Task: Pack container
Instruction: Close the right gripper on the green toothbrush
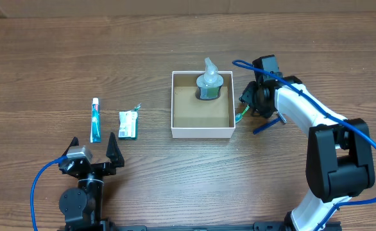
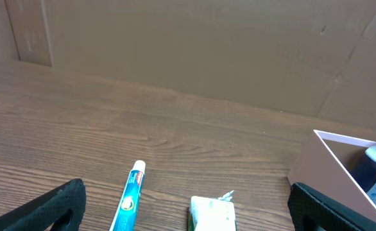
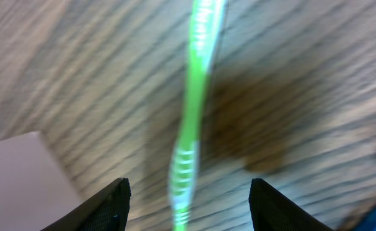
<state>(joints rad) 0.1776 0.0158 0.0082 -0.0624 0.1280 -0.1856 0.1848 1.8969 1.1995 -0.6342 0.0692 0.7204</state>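
green toothbrush lies on the worktop just right of the container, handle running through the gap of the spread right tool, which grips nothing; left tool, also spread, sits well left of it

Lit evenly, overhead kept sharp, right wrist view smeared by motion blur, green toothbrush streaked, soft shadow cast beside it.
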